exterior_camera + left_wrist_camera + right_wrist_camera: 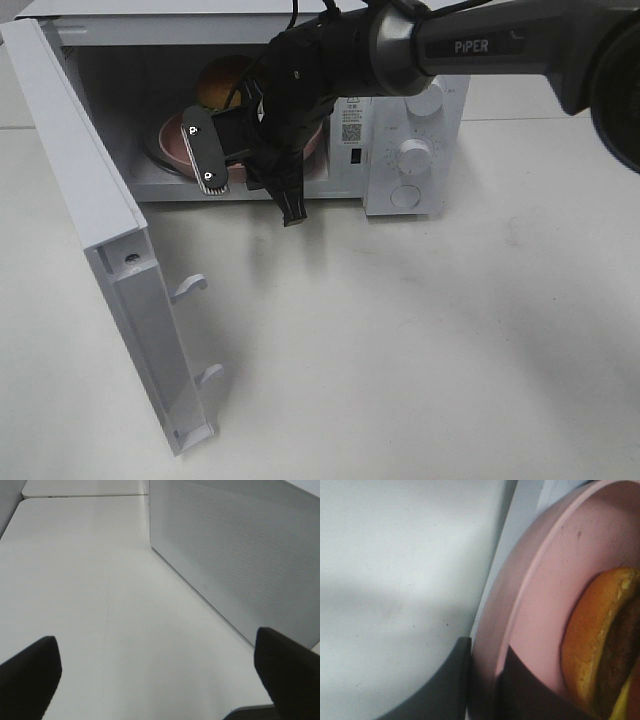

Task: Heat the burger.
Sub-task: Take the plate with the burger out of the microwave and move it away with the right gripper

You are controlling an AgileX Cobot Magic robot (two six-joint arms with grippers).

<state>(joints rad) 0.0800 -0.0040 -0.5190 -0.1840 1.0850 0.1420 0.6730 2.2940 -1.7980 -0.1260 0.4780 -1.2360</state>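
Note:
The burger (221, 84) with its golden-brown bun lies on a pink plate (168, 141) inside the open microwave (410, 120). My right gripper (287, 198) reaches in from the right to the plate's front edge. In the right wrist view its two dark fingers (445, 685) sit on either side of the plate rim (520, 595), shut on it, with the burger (597, 640) just beyond. My left gripper (160, 680) is open with nothing between its fingers, over bare table beside the microwave's perforated side wall (240, 555). It does not show in the exterior high view.
The microwave door (110, 230) stands swung wide open to the left, its latch hooks (190, 288) pointing out over the white table (420, 340). The control panel with knobs (412, 155) is at the right of the opening.

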